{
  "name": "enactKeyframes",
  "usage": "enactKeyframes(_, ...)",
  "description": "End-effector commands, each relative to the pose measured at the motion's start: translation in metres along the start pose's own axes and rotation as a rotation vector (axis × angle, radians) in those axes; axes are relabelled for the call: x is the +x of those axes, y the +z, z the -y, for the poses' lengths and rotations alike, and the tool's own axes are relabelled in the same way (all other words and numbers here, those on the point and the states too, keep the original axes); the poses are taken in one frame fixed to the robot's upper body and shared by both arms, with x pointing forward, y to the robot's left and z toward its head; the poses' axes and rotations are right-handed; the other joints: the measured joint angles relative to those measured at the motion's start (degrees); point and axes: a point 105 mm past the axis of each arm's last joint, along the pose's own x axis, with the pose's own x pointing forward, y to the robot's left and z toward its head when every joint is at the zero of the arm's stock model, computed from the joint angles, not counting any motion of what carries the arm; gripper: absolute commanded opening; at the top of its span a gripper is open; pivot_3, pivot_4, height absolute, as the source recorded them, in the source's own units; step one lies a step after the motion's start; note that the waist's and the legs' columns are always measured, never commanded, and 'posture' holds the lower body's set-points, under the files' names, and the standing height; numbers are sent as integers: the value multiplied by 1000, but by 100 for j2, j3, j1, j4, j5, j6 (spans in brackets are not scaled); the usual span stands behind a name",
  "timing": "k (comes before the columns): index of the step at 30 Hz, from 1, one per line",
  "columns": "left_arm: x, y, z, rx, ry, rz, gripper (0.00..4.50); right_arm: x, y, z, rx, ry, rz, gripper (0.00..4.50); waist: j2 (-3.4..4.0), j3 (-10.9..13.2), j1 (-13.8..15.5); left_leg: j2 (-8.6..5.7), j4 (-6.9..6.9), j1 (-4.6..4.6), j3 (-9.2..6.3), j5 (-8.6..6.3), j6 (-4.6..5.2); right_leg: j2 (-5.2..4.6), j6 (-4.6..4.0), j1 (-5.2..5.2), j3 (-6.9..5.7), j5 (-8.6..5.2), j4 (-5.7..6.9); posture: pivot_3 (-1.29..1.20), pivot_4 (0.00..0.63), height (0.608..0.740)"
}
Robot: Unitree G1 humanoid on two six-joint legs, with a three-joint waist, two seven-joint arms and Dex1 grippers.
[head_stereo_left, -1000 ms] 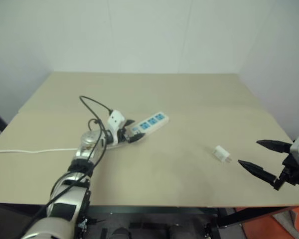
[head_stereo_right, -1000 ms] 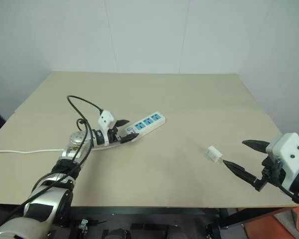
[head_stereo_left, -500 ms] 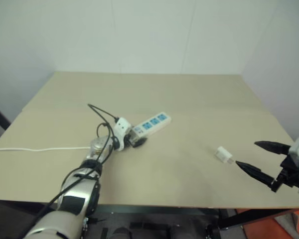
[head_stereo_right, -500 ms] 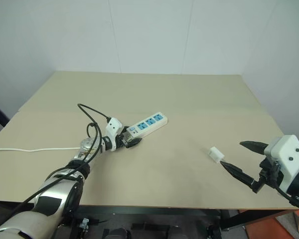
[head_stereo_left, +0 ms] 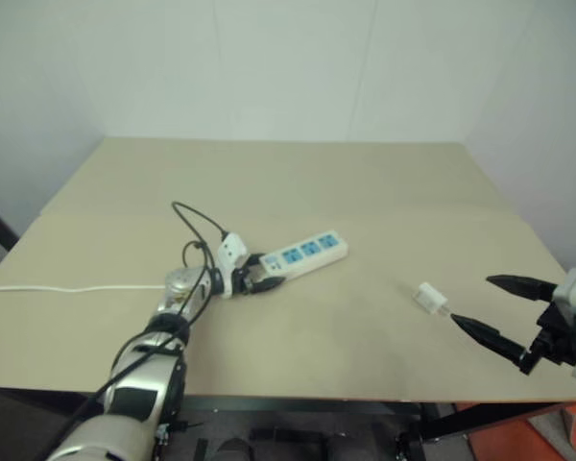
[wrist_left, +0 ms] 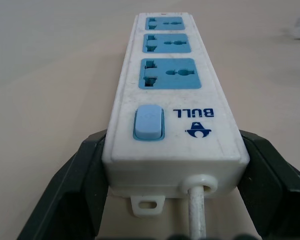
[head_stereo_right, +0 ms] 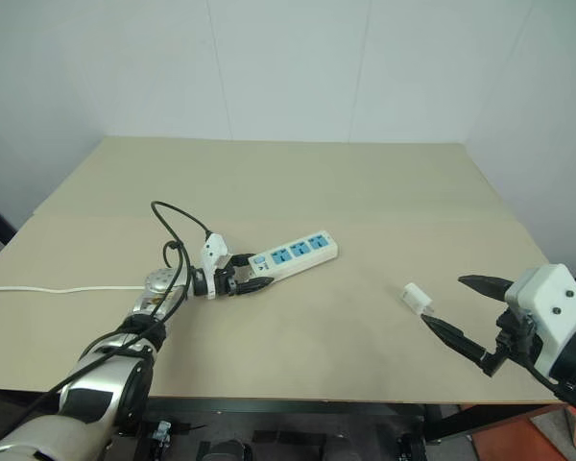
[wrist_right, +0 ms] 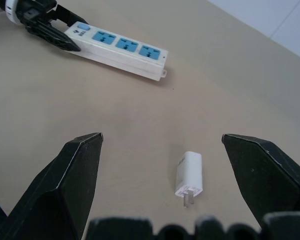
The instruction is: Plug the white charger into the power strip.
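Grip just made: my left claw (head_stereo_right: 238, 280) has closed on the power strip's (head_stereo_right: 293, 255) switch end and swung it round on the desk (head_stereo_right: 298, 182). White charger (head_stereo_right: 416, 299) lies flat before my wide-open, empty right claw (head_stereo_right: 468, 322), ready for pickup.

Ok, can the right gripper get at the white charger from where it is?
Probably yes: the right gripper is open, the white charger lies on its side just beyond its fingertips, bare table around it.

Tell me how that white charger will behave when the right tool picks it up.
The white charger looks small and probably light. Lying flat on its side, it seems unlikely to roll. Its smooth shell may slip or twist between the open right tool fingers.
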Motion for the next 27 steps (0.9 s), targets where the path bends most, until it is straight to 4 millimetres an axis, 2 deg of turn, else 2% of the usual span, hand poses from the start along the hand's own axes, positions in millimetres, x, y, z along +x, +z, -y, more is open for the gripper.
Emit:
enactKeyframes(1, -11, 28, 4, 77, -54, 72, 3273, -2, 7, -1, -33, -12, 24, 4500, 0, 0, -1, 0, 0, 1, 0, 0, 0, 0, 0, 0, 0, 0, 1, 0, 150, 740)
enactKeyframes(7, -37, 16, 36, 137, -123, -27, 3273, 3, 7, -4, -25, 12, 30, 4500, 3, -1, -42, 9, 0, 8, 4, 0, 0, 4, -2, 1, 3, -1, 5, 0, 150, 740)
enactKeyframes(11, -49, 5, 44, 145, -112, -81, 3273, 5, 8, -7, -20, 26, 35, 4500, 3, -1, -16, 10, 1, 10, 4, 0, 0, 5, -4, 2, 2, 0, 7, 0, 150, 740)
enactKeyframes(14, -49, -9, 45, 150, -78, -123, 3273, 8, 7, -8, -15, 34, 39, 4500, 3, -2, 10, 9, 2, 11, 4, 0, 0, 3, -4, 4, 2, 0, 5, 0, 150, 740)
enactKeyframes(16, -48, -13, 45, 137, -67, -126, 3999, 9, 8, -9, -15, 37, 42, 4500, 3, -2, 10, 9, 2, 9, 4, 0, 0, 3, -4, 4, 1, 0, 0, 0, 150, 740)
enactKeyframes(18, -46, -14, 48, 86, -75, -103, 4470, 10, 8, -9, -15, 40, 44, 4500, 3, -2, 6, 8, 1, 8, 5, 0, 0, 3, -4, 4, 1, 0, -1, 0, 150, 740)
enactKeyframes(22, -46, -11, 55, 46, -111, -69, 4470, 11, 9, -10, -13, 41, 47, 4500, 3, -2, 0, 9, 1, 8, 4, 0, 0, 4, -4, 3, 1, 0, 0, 0, 150, 740)
enactKeyframes(27, -50, 5, 44, 42, -59, 38, 4470, 11, 8, -10, -8, 44, 45, 4500, 3, -2, 1, 9, 1, 9, 4, 0, 0, 4, -4, 4, 1, 0, 2, 0, 150, 740)
